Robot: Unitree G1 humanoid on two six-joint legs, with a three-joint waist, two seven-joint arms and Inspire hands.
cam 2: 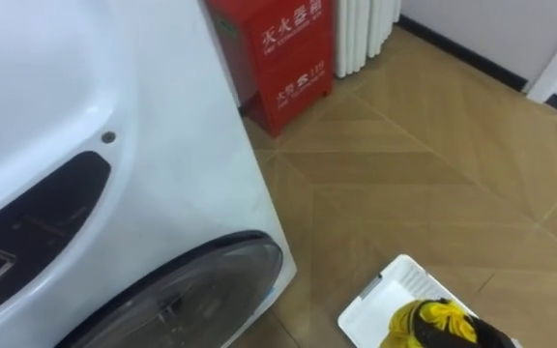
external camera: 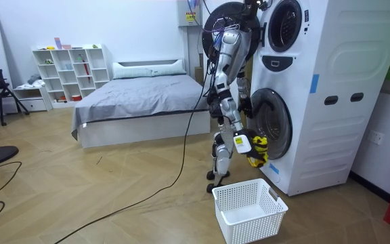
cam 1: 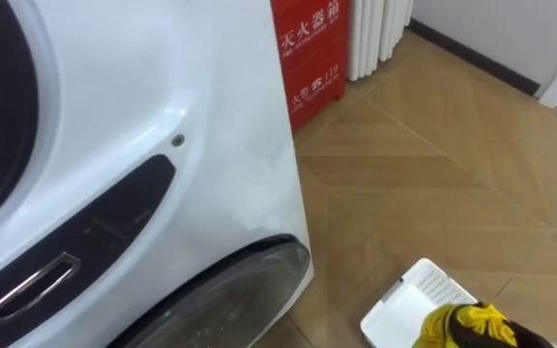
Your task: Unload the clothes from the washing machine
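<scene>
As it hangs: yellow crumpled cloth [external camera: 258, 152], long axis upright, free end pointing down.
Right hand [external camera: 247, 143]: clenched round the cloth's top, the rest just beneath.

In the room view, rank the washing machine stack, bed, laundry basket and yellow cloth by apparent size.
Largest first: washing machine stack, bed, laundry basket, yellow cloth. The bed sits farther off.

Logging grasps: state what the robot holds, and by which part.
The right hand is shut on a bunched yellow cloth above the white basket; which part of it cannot be told.
</scene>
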